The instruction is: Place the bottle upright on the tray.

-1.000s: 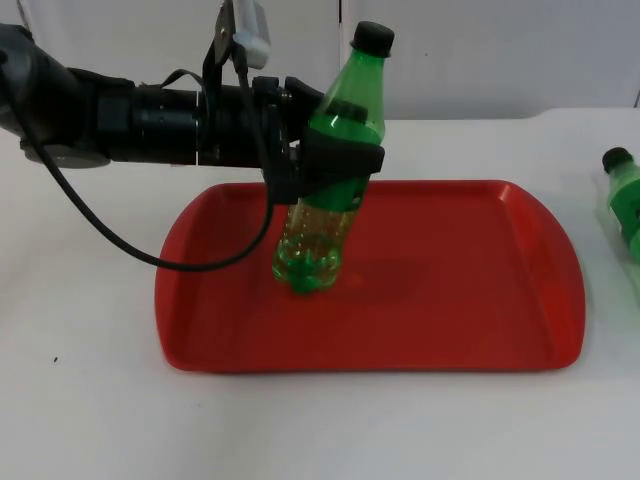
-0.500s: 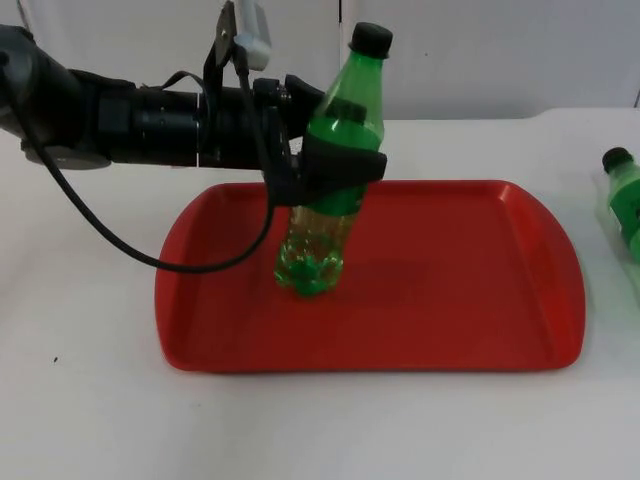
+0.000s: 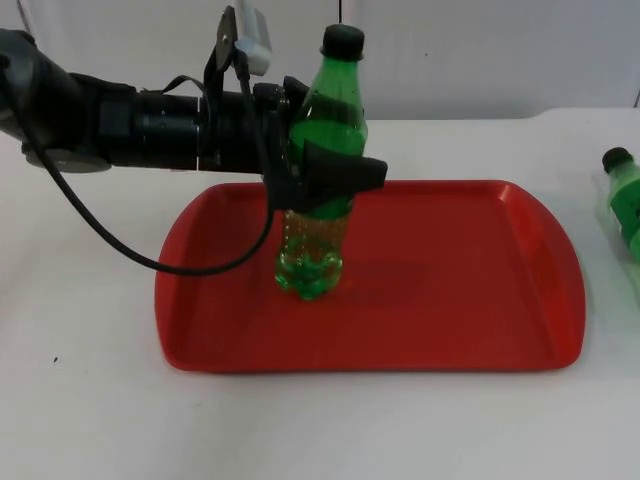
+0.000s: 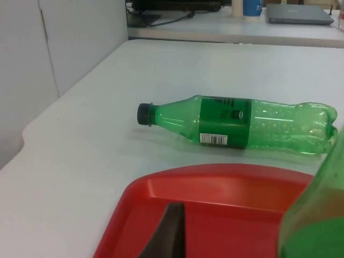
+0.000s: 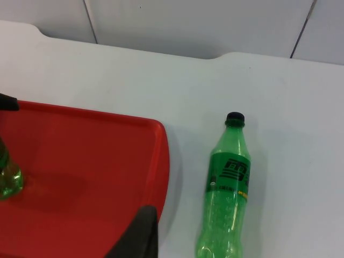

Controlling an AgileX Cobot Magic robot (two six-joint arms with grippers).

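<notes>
A green plastic bottle (image 3: 312,250) with a black cap stands almost upright on the red tray (image 3: 470,280), its base on the tray's left half. My left gripper (image 3: 345,135) reaches in from the left at the height of the bottle's label and is open, one finger on each side of the bottle. In the left wrist view a gap separates the near fingertip (image 4: 169,231) from the bottle (image 4: 317,215), above the tray (image 4: 215,188). The right wrist view takes in the bottle's base (image 5: 8,180) on the tray (image 5: 80,150). A black fingertip (image 5: 142,231) of the waiting right gripper hangs over the tray's right rim.
A second green bottle (image 3: 625,195) lies on its side on the white table just right of the tray, also seen lying there (image 4: 242,123) (image 5: 226,183). The tray's right half is bare red. A grey wall closes the far side.
The bottle went from leaning right to leaning only slightly right. The left gripper's near finger has come off the bottle's side.
</notes>
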